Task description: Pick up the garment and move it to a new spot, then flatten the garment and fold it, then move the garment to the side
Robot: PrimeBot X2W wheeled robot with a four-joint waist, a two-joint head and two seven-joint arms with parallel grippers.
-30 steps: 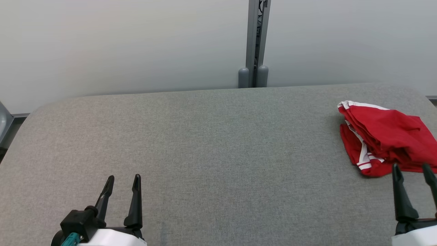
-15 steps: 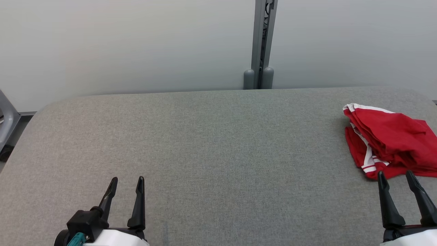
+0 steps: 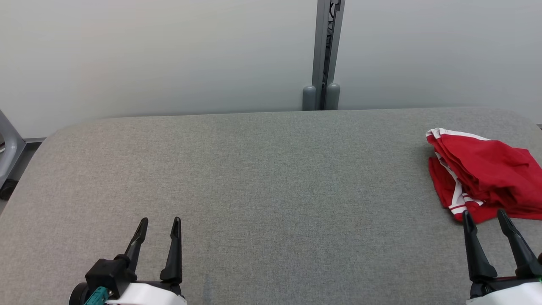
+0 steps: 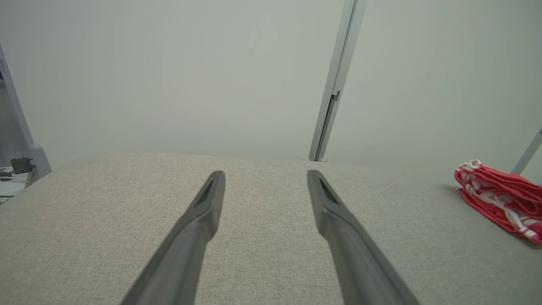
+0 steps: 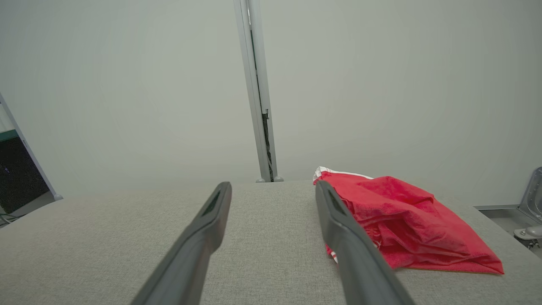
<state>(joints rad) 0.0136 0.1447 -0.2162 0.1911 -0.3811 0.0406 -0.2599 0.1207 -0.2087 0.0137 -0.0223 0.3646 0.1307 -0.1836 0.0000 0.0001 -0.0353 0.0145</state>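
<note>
Red cloth, the garment [image 3: 482,169], lies bunched at the right end of the table [image 3: 254,169], just ahead of our right gripper [image 3: 484,214], the nearer one, its jaws apart and empty. Our left gripper [image 3: 160,220], likewise spread, sits well apart from it.

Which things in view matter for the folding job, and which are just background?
Job: red garment, bunched at the table's right end; grey table; left claw and right claw, both open.
Background: metal post behind the table; grey frame at far left.
</note>
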